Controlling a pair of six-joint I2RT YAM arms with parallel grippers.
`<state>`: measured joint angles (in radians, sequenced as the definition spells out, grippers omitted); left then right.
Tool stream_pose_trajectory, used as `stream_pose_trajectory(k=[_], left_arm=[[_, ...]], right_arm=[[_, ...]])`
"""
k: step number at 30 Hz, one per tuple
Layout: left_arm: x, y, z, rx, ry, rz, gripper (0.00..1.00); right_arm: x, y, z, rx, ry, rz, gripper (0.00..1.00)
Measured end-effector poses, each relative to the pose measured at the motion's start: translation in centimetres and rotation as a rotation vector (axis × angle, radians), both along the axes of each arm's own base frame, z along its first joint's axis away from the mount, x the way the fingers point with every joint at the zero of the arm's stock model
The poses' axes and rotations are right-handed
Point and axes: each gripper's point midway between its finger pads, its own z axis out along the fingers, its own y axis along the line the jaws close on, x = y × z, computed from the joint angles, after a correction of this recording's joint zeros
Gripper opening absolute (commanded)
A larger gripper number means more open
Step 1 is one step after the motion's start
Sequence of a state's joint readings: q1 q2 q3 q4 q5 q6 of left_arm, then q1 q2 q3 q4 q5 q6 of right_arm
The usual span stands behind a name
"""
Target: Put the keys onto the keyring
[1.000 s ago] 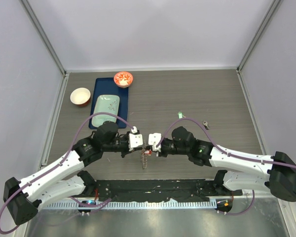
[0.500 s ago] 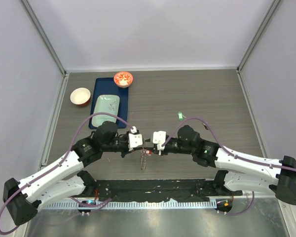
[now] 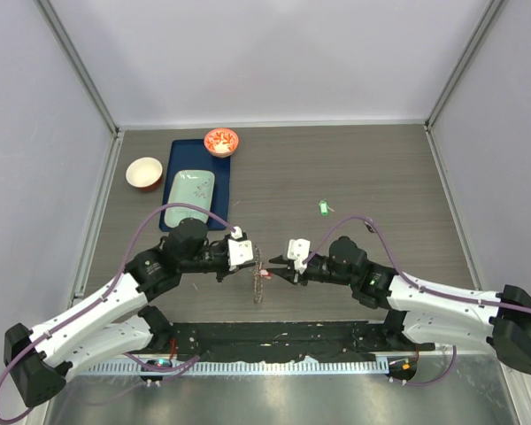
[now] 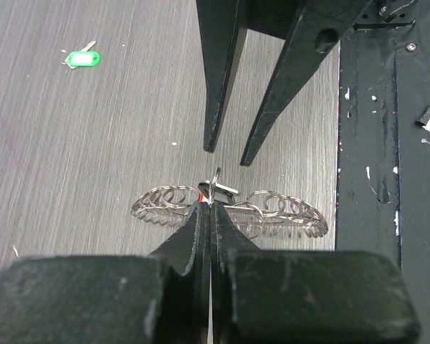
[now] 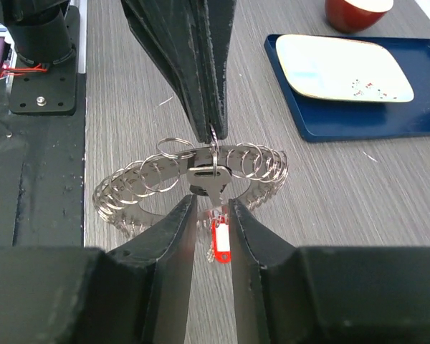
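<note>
Silvery-grey metal, the keyring (image 3: pixel 258 285) is held on edge just inside the counter's (image 3: pixel 354 159) near edge, about midway along it. Our left hand (image 3: pixel 253 263) is pinched tight on its upper rim. Our right hand (image 5: pixel 211 201) faces it from the right with its fingers a little apart, one on each side of a dark-headed key (image 5: pixel 209 179) hanging at the ring. We cannot tell whether they touch it. A red key (image 5: pixel 218 244) shows just below that one. A green key (image 3: pixel 322 206) lies alone on the counter, right of centre, well apart from both hands.
</note>
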<state>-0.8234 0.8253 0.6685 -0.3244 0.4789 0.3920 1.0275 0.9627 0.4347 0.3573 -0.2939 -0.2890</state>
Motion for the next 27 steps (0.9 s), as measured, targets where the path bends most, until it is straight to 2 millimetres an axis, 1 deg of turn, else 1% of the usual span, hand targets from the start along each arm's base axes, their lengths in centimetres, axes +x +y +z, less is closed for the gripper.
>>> stream_pose_trajectory(k=[2, 4, 9, 12, 19, 27], left_arm=[[0.0, 0.0, 0.0, -0.001, 0.0, 0.0, 0.0], [0.0, 0.0, 0.0, -0.002, 0.0, 0.0, 0.0], [0.0, 0.0, 0.0, -0.002, -0.001, 0.0, 0.0], [0.0, -0.1, 0.1, -0.004, -0.002, 0.0, 0.0], [0.0, 0.0, -0.1, -0.002, 0.0, 0.001, 0.0], [0.0, 0.0, 0.0, -0.003, 0.002, 0.002, 0.0]], right_arm=[[0.3, 0.0, -0.3, 0.01, 0.009, -0.007, 0.26], [0.6, 0.1, -0.3, 0.027, 0.014, -0.012, 0.25], [1.0, 0.3, 0.6, 0.076, 0.013, -0.009, 0.23], [0.8, 0.6, 0.9, 0.091, 0.017, 0.011, 0.23], [0.2, 0.9, 0.4, 0.084, 0.031, 0.05, 0.22], [0.2, 0.8, 0.3, 0.079, 0.035, 0.053, 0.23]])
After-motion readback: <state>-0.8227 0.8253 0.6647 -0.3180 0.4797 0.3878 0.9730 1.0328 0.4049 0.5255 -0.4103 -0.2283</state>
